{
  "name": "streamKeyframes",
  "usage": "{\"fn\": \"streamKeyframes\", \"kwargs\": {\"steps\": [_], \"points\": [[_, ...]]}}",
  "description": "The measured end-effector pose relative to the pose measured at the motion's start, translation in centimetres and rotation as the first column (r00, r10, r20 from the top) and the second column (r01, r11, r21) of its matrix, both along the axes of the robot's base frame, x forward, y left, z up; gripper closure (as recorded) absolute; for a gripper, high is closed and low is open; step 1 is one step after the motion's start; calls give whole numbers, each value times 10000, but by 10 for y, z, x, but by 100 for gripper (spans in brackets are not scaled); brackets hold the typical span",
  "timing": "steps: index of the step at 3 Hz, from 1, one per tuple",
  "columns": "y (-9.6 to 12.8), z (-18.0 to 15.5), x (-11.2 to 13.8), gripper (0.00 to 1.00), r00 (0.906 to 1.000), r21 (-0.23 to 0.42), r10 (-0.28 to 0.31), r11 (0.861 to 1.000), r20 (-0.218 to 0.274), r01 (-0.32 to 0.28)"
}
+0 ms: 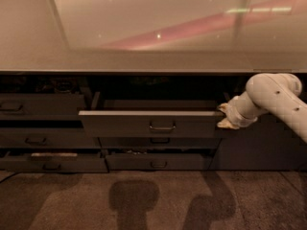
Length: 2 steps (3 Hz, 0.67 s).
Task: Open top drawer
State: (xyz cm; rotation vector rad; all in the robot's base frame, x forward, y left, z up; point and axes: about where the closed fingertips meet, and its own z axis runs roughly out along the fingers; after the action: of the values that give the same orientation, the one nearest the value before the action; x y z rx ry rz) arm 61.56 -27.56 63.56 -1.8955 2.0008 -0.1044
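Note:
The top drawer (pixel 151 124) is a wide dark grey front with a small central pull handle (pixel 162 127). It stands pulled out from the cabinet under the counter, its pale top edge showing. My gripper (pixel 225 117) is at the drawer's right end, level with its front, on the end of my white arm (pixel 273 99) that comes in from the right. Its yellowish fingertips touch or nearly touch the drawer's right corner.
A glossy pale counter (pixel 144 28) overhangs the drawers. Below the top drawer are two narrower dark fronts (pixel 158 163). At left a second column of drawers (pixel 43 133) stands partly pulled out. Brown carpet (pixel 144 200) lies in front.

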Motion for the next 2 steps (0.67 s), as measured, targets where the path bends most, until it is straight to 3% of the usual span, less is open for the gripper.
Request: {"fn": "streamKeyframes", "kwargs": {"steps": [2], "points": [[-1,0,-9,100,10000,-30,46,10000,-25,-46]]}}
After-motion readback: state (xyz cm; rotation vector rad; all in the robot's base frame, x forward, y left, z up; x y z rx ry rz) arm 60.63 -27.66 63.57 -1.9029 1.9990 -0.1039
